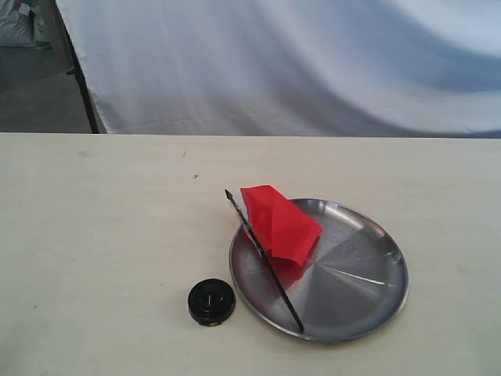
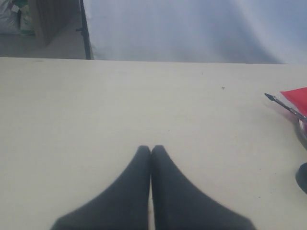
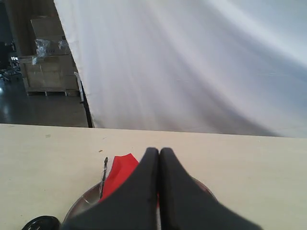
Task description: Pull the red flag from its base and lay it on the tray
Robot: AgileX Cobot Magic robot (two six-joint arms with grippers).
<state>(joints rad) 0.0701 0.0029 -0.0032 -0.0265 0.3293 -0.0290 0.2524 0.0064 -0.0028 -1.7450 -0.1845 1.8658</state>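
1. Left wrist view: of the flag (image 2: 297, 97), only a red corner and the pointed stick tip show. The rest is cut by the frame edge. The base (image 2: 303, 178) is a dark sliver at the same edge.
2. Right wrist view: the right gripper (image 3: 159, 151) blocks most of the tray (image 3: 84, 206) and part of the flag. The base is half cut off.
3. Left gripper (image 2: 151, 149): jaws pressed together, holding nothing, over bare table (image 2: 72, 120). They do not touch it.
4. Right gripper: jaws together, holding nothing. No contact with the tray.
5. Exterior view: the flag lies on the tray, lower right of centre. The cloth is crumpled on the tray's upper-left part. The stick runs diagonally, tip past the rim at upper left, the other end at the lower rim.
6. The base sits on the table at lower centre, just beside the tray's left rim, not touching it and separate from the flag.
7. A white curtain (image 1: 297, 63) spans the top of the frame.
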